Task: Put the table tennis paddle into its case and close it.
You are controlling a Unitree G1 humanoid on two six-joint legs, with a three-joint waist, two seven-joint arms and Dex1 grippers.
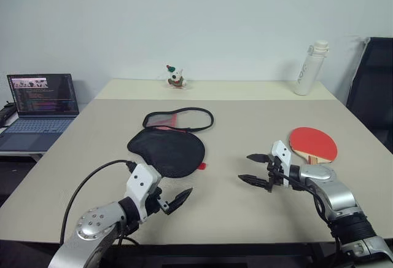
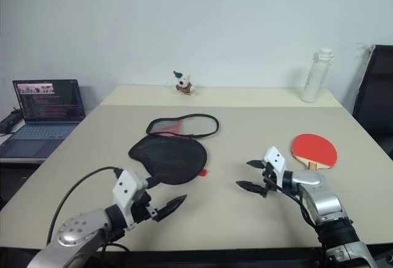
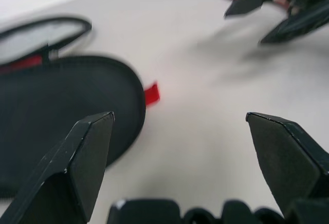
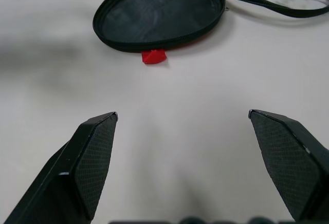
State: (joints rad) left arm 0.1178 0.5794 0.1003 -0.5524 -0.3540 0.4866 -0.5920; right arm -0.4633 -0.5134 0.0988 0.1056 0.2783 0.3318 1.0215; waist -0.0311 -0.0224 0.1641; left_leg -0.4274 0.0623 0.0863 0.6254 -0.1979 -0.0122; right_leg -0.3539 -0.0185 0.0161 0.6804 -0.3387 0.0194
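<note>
Lying just beyond and outward of the right hand [image 1: 255, 168], the table tennis paddle [image 1: 313, 143] is found on the surface [image 1: 245, 114], handle nearest it; both hands are spread empty; the case [image 1: 167, 150] is unzipped ahead of the left hand [image 1: 178, 199].

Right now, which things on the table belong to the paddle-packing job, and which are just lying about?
Belongs to the job:
- table tennis paddle, near the right tool
- case, lying open, near the left tool

Just lying about:
- white bottle
- small toy figure
- laptop on the side desk
</note>
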